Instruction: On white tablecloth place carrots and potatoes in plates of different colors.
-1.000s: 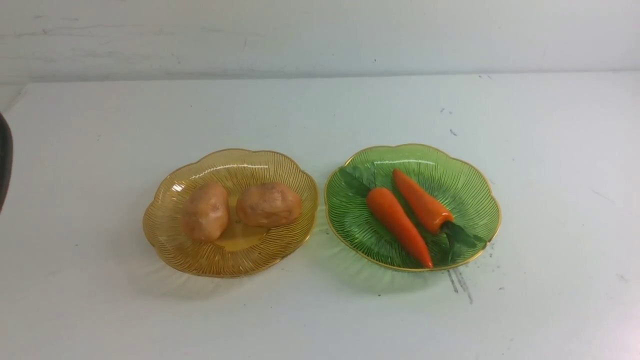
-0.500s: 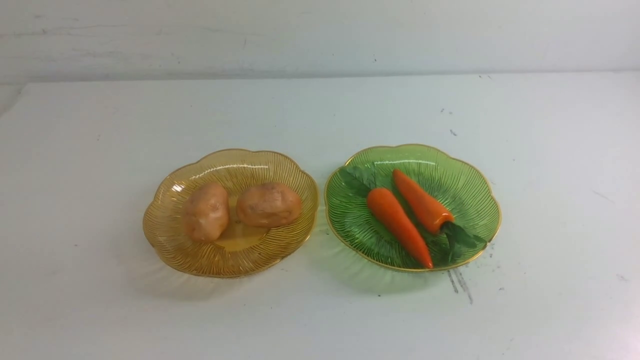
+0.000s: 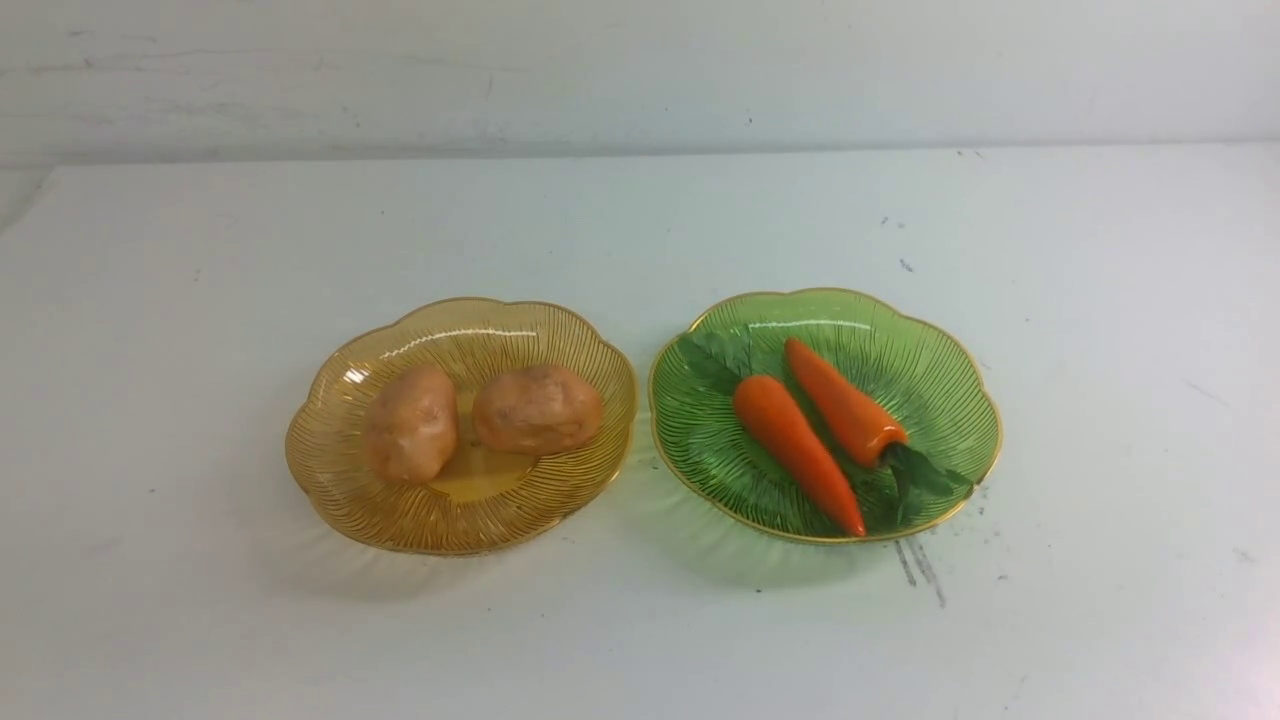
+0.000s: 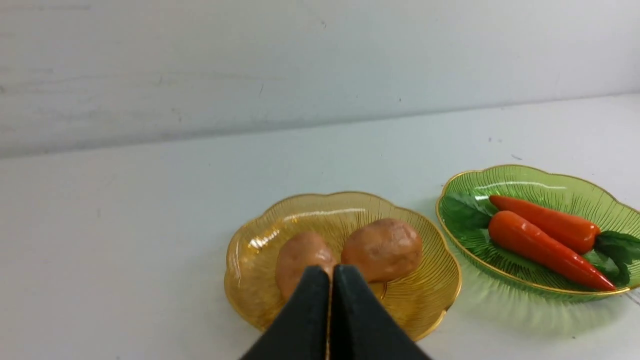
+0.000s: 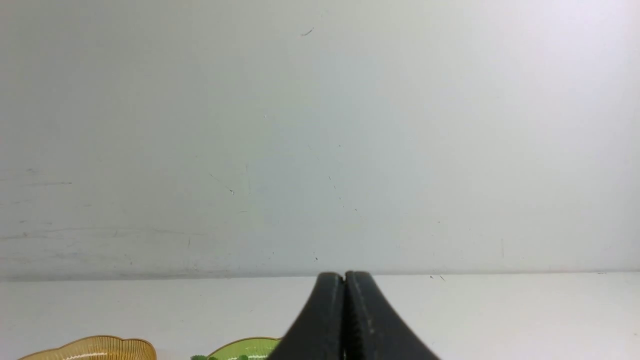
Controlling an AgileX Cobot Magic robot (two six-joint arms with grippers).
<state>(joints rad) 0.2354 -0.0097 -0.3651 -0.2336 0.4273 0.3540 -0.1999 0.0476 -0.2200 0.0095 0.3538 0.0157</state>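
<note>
On the white tablecloth an amber-yellow plate holds two potatoes. Beside it a green plate holds two carrots side by side, their leafy tops at opposite ends. No gripper shows in the front view. My left gripper is shut and empty, held back from the yellow plate, with the potatoes and the green plate beyond it. My right gripper is shut and empty, facing the wall, with both plate rims low in its view.
A white wall stands along the back edge of the table. Dark scuff marks lie on the cloth just in front of the green plate.
A dark arm part at the left edge of the front view one second ago has withdrawn out of sight. Plates, potatoes and carrots have not moved.
</note>
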